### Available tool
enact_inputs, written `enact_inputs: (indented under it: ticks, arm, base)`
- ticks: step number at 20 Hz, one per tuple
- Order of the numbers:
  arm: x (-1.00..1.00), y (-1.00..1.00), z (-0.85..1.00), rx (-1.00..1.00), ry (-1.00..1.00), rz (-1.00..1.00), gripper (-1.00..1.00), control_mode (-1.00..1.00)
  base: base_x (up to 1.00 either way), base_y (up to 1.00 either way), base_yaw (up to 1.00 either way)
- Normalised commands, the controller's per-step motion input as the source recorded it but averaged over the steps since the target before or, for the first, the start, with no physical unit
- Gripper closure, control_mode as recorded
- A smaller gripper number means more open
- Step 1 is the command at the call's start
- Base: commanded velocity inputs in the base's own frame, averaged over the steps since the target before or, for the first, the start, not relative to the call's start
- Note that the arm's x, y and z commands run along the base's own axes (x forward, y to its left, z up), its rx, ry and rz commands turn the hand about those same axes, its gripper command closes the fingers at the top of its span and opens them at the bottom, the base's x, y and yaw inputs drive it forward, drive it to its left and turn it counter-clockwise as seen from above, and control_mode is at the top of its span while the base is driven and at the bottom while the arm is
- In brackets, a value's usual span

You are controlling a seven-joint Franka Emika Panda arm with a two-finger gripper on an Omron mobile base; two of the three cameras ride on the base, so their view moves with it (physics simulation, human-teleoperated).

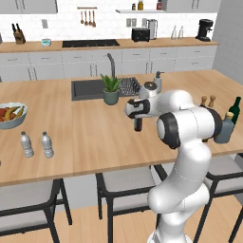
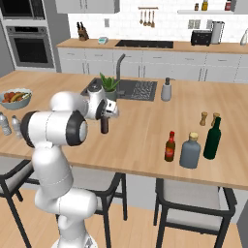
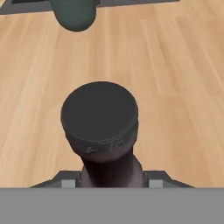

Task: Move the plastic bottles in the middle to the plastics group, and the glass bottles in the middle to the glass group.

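Note:
My gripper (image 1: 138, 116) (image 2: 104, 117) (image 3: 107, 180) is shut on the neck of a slim near-black glass bottle (image 1: 138, 125) (image 2: 104, 126) in the middle of the island. Its dark cap (image 3: 99, 114) sits just ahead of my fingertips. Whether its base touches the wood I cannot tell. Two small clear plastic bottles (image 1: 26, 144) (image 1: 47, 144) stand at the left by the fruit bowl. At the right stand the green wine bottle (image 2: 212, 138), the grey-blue corked bottle (image 2: 190, 151) and, beside them, a brown bottle with a red neck (image 2: 170, 147).
A potted plant (image 1: 111, 90) stands just beyond the held bottle, at the sink's (image 1: 88, 89) edge. A soap dispenser (image 2: 166, 90) and salt and pepper shakers (image 2: 209, 118) sit further right. The fruit bowl (image 1: 10, 115) is far left. Stools line the island's near side.

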Motion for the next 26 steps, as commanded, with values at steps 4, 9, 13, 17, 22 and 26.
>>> enact_inputs:
  ticks: [4,9,13,17,22,26]
  arm:
    - [-0.21,-0.63,0.61,0.05,0.0,-0.22,1.0,-1.0]
    - [-0.17,-0.77,0.31,0.02,0.0,-0.32,1.0,-1.0]
    - [-0.39,-0.75,0.02,0.0,0.01,-0.33,1.0,-1.0]
    - [-0.6,-0.65,0.0,0.0,0.0,-0.29,1.0,-1.0]
    - [-0.65,-0.45,-0.05,0.0,0.0,-0.21,1.0,-1.0]
    - [0.0,-0.36,0.04,0.0,0.0,-0.19,1.0,-1.0]
  base:
    - [0.0,0.0,0.0]
    - [0.0,0.0,0.0]
    - [0.0,0.0,0.0]
    - [0.0,0.0,0.0]
    - [0.0,0.0,0.0]
    - [0.0,0.0,0.0]
